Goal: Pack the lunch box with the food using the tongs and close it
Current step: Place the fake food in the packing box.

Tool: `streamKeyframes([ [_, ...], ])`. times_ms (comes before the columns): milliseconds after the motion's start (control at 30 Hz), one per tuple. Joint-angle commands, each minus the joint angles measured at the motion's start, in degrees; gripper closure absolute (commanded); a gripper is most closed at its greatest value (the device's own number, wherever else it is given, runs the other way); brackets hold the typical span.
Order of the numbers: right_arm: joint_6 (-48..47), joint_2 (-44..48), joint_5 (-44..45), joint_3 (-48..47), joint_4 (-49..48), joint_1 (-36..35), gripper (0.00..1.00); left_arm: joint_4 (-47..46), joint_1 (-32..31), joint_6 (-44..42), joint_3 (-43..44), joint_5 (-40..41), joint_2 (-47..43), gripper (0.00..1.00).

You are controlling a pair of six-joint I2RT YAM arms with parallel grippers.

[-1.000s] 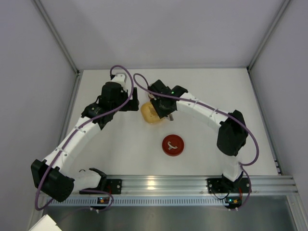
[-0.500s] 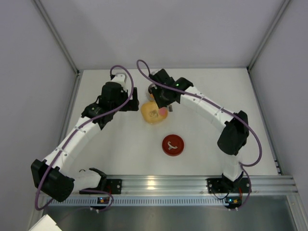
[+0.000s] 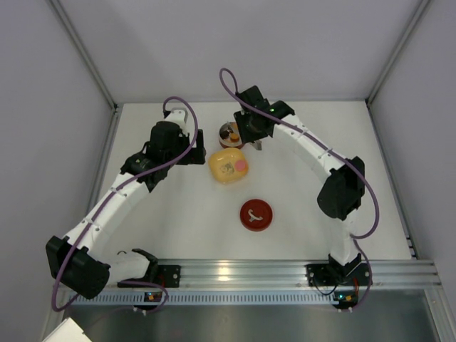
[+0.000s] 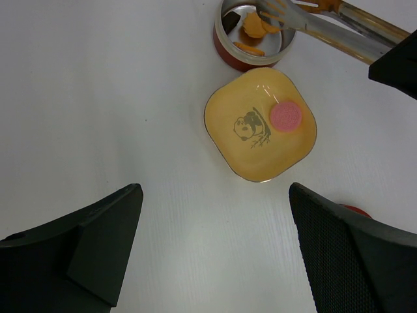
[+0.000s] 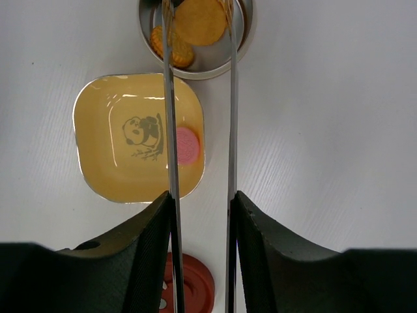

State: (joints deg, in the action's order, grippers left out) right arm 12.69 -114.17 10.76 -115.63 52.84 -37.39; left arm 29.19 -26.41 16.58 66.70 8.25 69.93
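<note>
The lunch box (image 3: 229, 134) (image 4: 225, 55) (image 5: 215, 70) is a small open tin, red outside and silver inside, behind the yellow dish. My right gripper (image 3: 251, 130) (image 5: 202, 202) is shut on the tongs (image 5: 168, 130) (image 4: 339, 29), whose tips reach into the tin. An orange food piece (image 5: 201, 19) sits between those tips. Another orange piece (image 5: 171, 47) (image 4: 247, 47) lies in the tin. A pink piece (image 5: 187, 145) (image 4: 285, 115) (image 3: 241, 165) rests on the dish. The red lid (image 3: 256, 215) (image 5: 189, 283) lies flat nearer the arm bases. My left gripper (image 4: 215, 248) hangs open above bare table, left of the dish.
The yellow rounded-square dish (image 3: 222, 171) (image 4: 228, 140) (image 5: 104, 156) with a panda drawing sits between the tin and the lid. White walls close the table at the back and on both sides.
My right arm has carried the tongs from over the yellow dish back to the tin. The left arm has not moved.
</note>
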Motion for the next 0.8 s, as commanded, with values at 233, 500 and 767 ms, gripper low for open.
streamKeyframes([
  [233,1.4,-4.0,-2.0,-3.5,-3.0,1.4,0.57,-0.7,0.0,0.1,0.0,-0.7,0.4,0.01],
  [500,1.2,-1.2,-0.5,-3.3,-2.8,1.4,0.55,-0.6,0.0,0.1,-0.1,-0.8,0.5,0.01],
  [767,1.0,4.2,-0.9,0.4,-1.1,0.9,0.56,-0.7,0.0,0.3,-0.1,-0.8,0.5,0.01],
])
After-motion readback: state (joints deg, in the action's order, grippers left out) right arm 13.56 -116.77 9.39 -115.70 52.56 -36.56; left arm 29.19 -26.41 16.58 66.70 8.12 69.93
